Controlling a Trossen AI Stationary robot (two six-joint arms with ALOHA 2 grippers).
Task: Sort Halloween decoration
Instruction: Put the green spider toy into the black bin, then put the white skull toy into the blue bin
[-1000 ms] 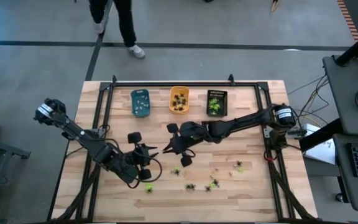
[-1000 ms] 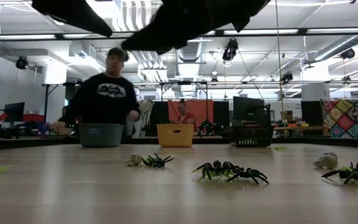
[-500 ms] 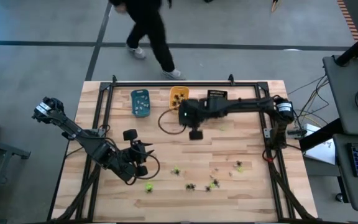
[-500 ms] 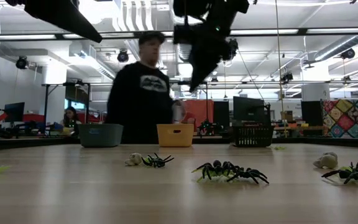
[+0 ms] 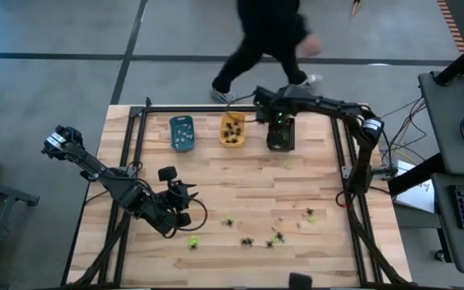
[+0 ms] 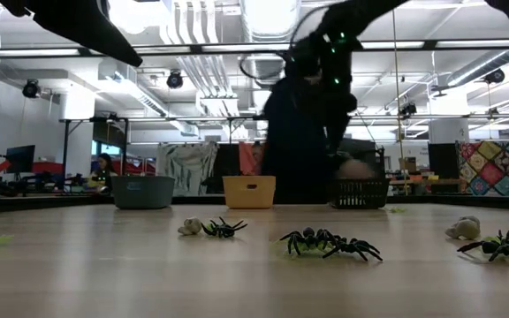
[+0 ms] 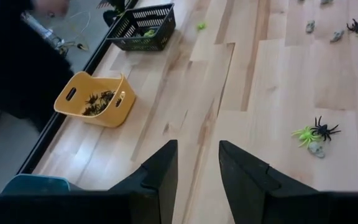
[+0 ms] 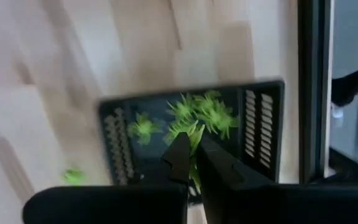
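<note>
your right gripper (image 8: 191, 149) hangs over the black tray (image 5: 280, 134) at the far edge of the surface (image 5: 240, 193), jaws pressed together with a yellow-green figure (image 8: 191, 134) at the tips; you cannot tell if it is pinched. more yellow-green figures (image 8: 213, 112) lie in that tray. your left gripper (image 7: 194, 165) waits above the near left of the surface, jaws spread on nothing. black figures (image 7: 98, 102) lie in the orange tray (image 5: 232, 129), beside the blue tray (image 5: 181, 133). mixed loose figures (image 5: 248, 240) are scattered along the near side. a person (image 5: 268, 36) passes behind the far edge.
</note>
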